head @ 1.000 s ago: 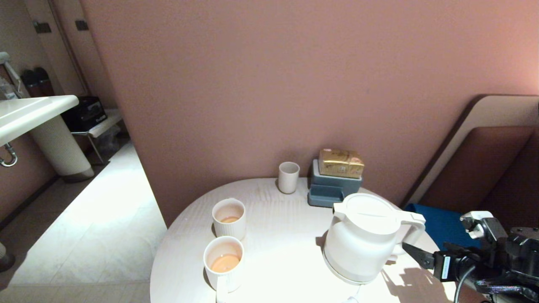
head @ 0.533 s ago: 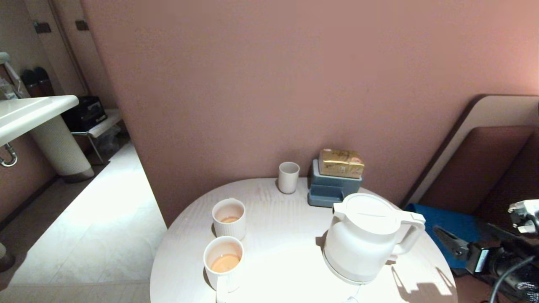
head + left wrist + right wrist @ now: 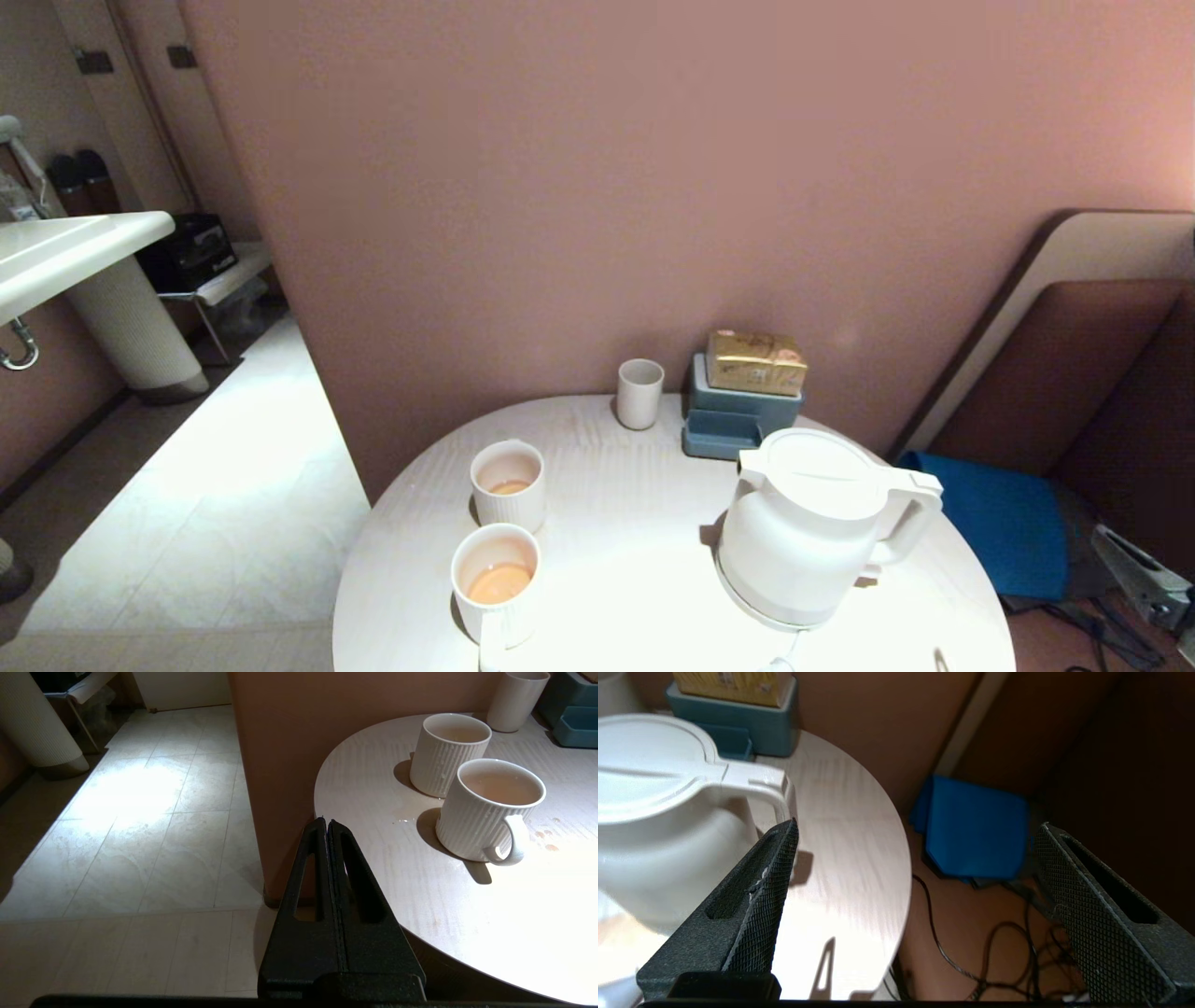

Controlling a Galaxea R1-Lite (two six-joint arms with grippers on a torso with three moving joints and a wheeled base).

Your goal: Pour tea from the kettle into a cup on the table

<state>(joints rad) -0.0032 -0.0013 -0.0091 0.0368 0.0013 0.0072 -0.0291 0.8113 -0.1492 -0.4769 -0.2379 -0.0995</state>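
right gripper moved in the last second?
Yes. In the head view the right gripper has drawn back from beside the kettle handle, off past the table edge to the frame's lower-right corner, jaws open.

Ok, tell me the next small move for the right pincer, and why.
Probably none beyond parking it clear of the table. The kettle stands upright on its base, both ribbed cups hold tea, and the right pincer is open, empty and beside the table edge, off the handle. The left pincer is shut, near the table's other side.
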